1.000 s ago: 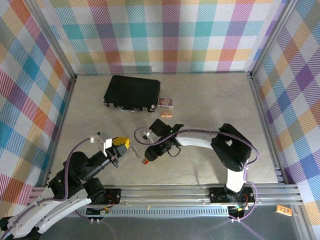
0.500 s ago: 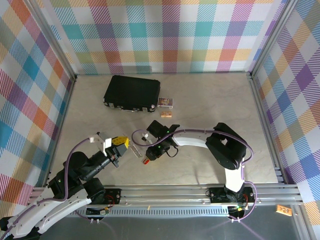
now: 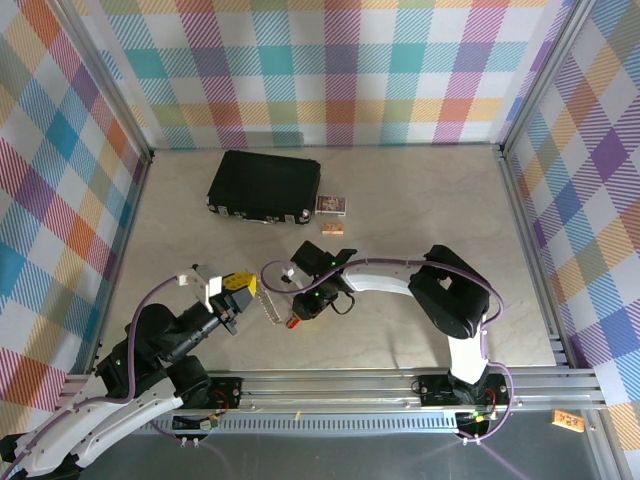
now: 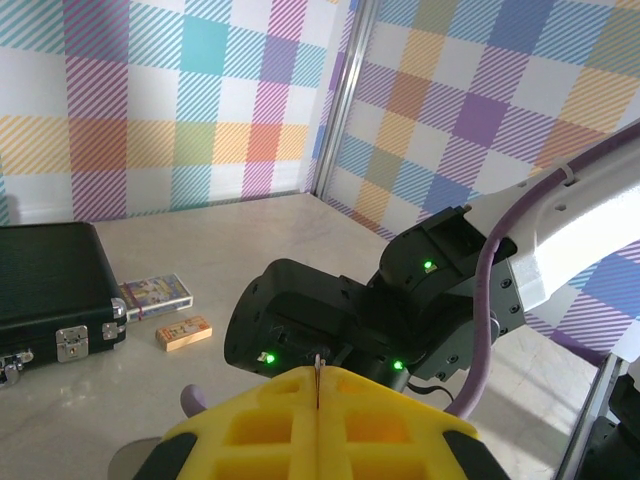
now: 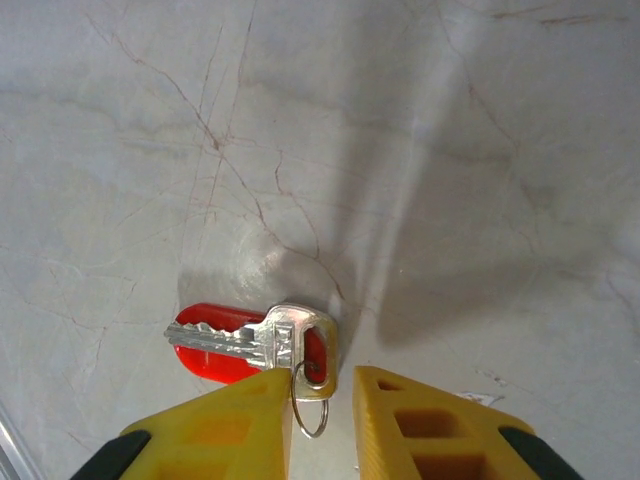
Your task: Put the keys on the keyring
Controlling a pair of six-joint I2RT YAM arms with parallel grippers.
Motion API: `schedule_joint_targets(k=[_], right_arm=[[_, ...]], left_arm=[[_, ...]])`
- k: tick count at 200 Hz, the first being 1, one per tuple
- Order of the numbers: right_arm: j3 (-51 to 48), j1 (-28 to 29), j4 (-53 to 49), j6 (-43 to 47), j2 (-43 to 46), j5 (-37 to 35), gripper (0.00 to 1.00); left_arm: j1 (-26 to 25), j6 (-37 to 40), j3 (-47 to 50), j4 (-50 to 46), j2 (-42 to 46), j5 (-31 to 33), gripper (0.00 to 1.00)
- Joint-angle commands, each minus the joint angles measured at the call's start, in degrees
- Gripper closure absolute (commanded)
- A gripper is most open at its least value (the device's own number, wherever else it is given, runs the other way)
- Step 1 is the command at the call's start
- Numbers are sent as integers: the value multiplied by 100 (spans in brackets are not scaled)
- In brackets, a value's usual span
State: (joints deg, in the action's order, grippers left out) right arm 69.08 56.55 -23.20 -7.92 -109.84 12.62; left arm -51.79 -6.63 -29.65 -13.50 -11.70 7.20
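One silver key [image 5: 235,338] is lying across the red keyring tag [image 5: 203,364] on the table [image 5: 450,150], near middle. The right gripper [image 5: 322,388] is straddling its wire ring [image 5: 312,416], fingers slightly apart; the left gripper [image 4: 318,388] is sitting closed. Light, stiff, slippery metal: pinching the ring seems best.

Right gripper [image 3: 300,314] is hanging over the red keyring [image 3: 294,322] toward the tabletop's [image 3: 420,200] near edge. A silvery strip is showing between it and the left gripper [image 3: 238,290]. Black case [image 3: 264,186], card box [image 3: 332,205] and tan block [image 3: 332,228] are sitting nearer the far edge.
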Motion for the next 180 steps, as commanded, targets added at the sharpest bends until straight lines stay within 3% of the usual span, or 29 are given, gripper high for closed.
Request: schedule_joint_targets(k=[1,126,180], right_arm=[[116,71,-155,138,-72,74,79],[-123,68,-150,283,335,-267,94],[-931,68,470,712,1563,-310,100]], left_arm=[[-24,33,-50,119,84,50,100],[-24,58,-23,188,80,0,100],[-24,109,-67,292,-72,-241,100]])
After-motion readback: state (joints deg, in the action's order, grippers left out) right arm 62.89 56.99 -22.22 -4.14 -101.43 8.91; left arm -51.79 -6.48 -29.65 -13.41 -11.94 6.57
